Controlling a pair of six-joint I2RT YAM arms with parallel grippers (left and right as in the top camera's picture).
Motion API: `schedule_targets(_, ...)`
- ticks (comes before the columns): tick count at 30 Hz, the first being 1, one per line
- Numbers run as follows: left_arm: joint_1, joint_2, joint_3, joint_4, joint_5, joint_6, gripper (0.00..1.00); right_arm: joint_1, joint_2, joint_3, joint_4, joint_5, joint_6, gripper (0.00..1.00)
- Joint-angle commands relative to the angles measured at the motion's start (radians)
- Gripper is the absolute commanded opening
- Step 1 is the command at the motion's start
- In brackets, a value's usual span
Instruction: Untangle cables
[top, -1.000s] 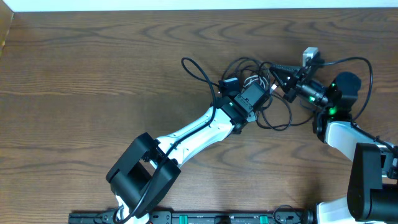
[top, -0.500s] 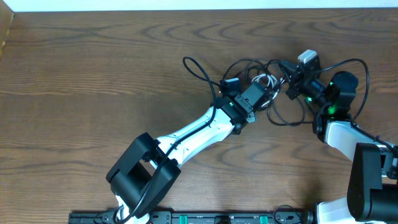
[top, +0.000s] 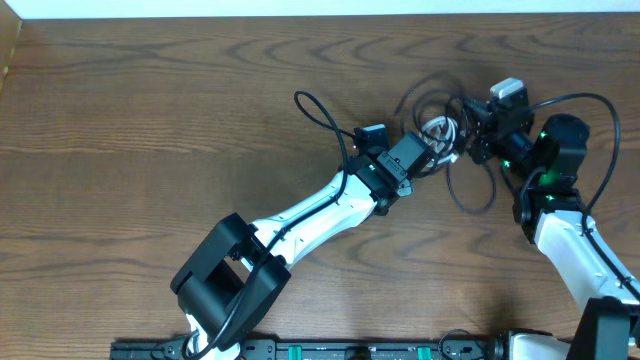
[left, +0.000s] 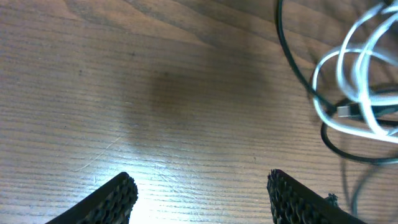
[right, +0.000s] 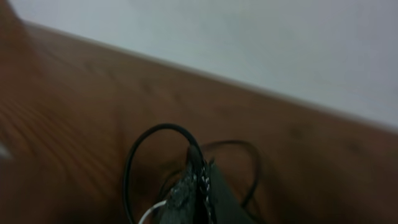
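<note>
The cables lie as one tangle at the table's back right. The thin black cord (top: 468, 208) loops around the shorter white cord (top: 440, 129). My right gripper (top: 469, 127) is shut on the black cord (right: 132, 163) and holds it raised off the table, with a bit of white cord (right: 152, 212) just below the fingers (right: 199, 182). My left gripper (top: 430, 157) is open and empty just left of the tangle. In the left wrist view its fingers (left: 202, 194) hover over bare wood, with the white loops (left: 354, 81) and black cord (left: 291, 59) at the upper right.
The left arm's own thicker black wire (top: 318, 108) loops out to the left of its wrist. The right arm's wire (top: 590, 100) arcs over its wrist. The table's back edge meets a white wall (right: 249, 37).
My right gripper has moved right and up with the black cord, dragging the tangle rightwards away from the left gripper. The left arm has barely moved.
</note>
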Motion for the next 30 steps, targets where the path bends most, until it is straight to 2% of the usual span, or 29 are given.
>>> schedule_targets(1,-0.003,0.009,-0.002,0.005,-0.008,0.009,0.68,0.003,-0.021,0.004,0.007,0.05,-0.002,0.01)
schedule_targets(7,-0.003,0.008,-0.002,0.009,0.018,0.009,0.68,0.005,-0.022,0.004,-0.018,0.138,-0.011,0.01)
schedule_targets(9,-0.003,0.008,-0.002,0.009,0.018,0.009,0.68,0.005,-0.022,0.004,-0.066,0.248,-0.033,0.01)
schedule_targets(13,-0.003,0.008,-0.002,0.009,0.018,0.009,0.68,0.005,-0.022,0.003,-0.151,0.594,-0.043,0.01)
schedule_targets(14,-0.003,0.008,-0.002,0.01,0.018,0.009,0.68,0.005,-0.022,0.004,-0.15,0.7,-0.008,0.01)
schedule_targets(17,-0.003,0.008,-0.002,0.012,0.017,0.009,0.68,0.005,-0.027,0.004,-0.148,0.855,0.086,0.01)
schedule_targets(21,-0.003,0.008,-0.002,0.011,0.017,0.009,0.68,0.005,-0.03,0.004,-0.097,0.949,0.192,0.01)
schedule_targets(22,-0.003,0.008,-0.002,0.009,0.017,0.009,0.68,0.005,-0.034,0.004,-0.073,0.925,0.2,0.01)
schedule_targets(24,-0.003,0.008,-0.002,0.009,0.017,0.009,0.68,0.005,-0.061,0.004,-0.051,0.728,0.212,0.01)
schedule_targets(26,-0.003,0.008,-0.002,0.01,0.017,0.009,0.68,-0.001,-0.094,0.004,-0.019,0.272,0.235,0.01)
schedule_targets(28,-0.003,0.008,-0.002,0.01,0.016,0.009,0.68,-0.003,-0.093,0.004,0.05,-0.069,0.259,0.01)
schedule_targets(29,-0.003,0.008,-0.002,0.01,0.016,0.009,0.68,-0.003,-0.091,0.004,0.076,-0.198,0.257,0.01)
schedule_targets(30,-0.003,0.008,-0.002,0.009,0.016,0.009,0.68,-0.005,-0.091,0.004,0.072,-0.203,0.251,0.01)
